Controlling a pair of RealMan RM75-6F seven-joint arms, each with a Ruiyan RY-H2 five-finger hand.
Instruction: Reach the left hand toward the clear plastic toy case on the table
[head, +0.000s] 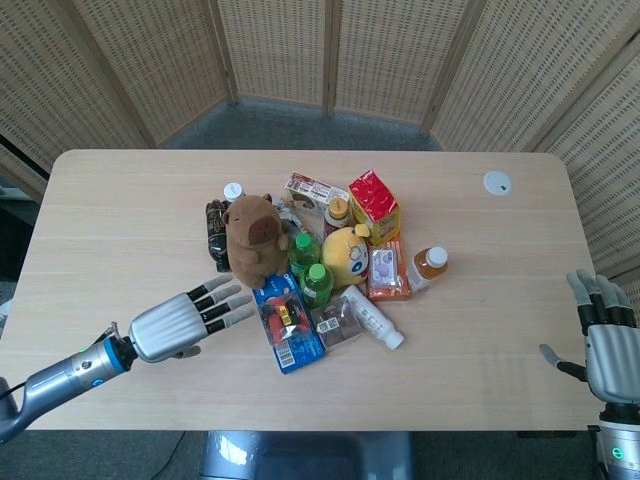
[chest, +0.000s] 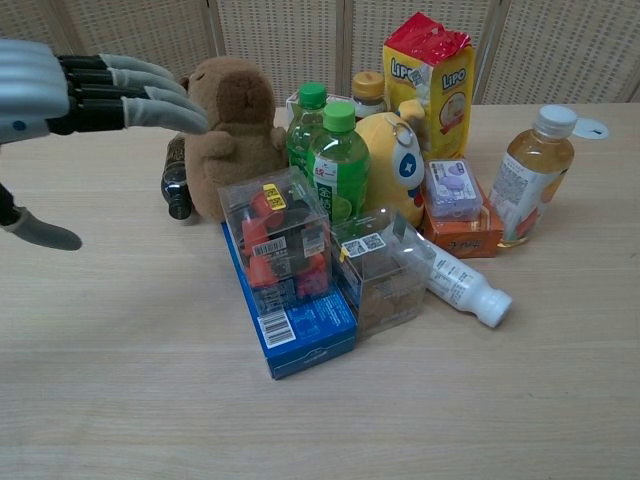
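The clear plastic toy case (head: 281, 316) with red toy parts inside lies on a blue box (head: 293, 347) at the front of the pile; it also shows in the chest view (chest: 278, 240). My left hand (head: 185, 320) hovers over the table just left of the case, fingers spread and stretched toward it, a short gap away and holding nothing. From the chest camera the left hand (chest: 70, 95) shows at the upper left, above and left of the case. My right hand (head: 608, 345) stays open by the table's right edge, far from the pile.
A second clear case (chest: 385, 268) sits right of the toy case. Behind stand a capybara plush (chest: 232, 130), two green bottles (chest: 336, 160), a yellow plush (chest: 395, 165), a snack bag (chest: 432, 70), a tea bottle (chest: 532, 175), and a white bottle (chest: 465, 285) lying down.
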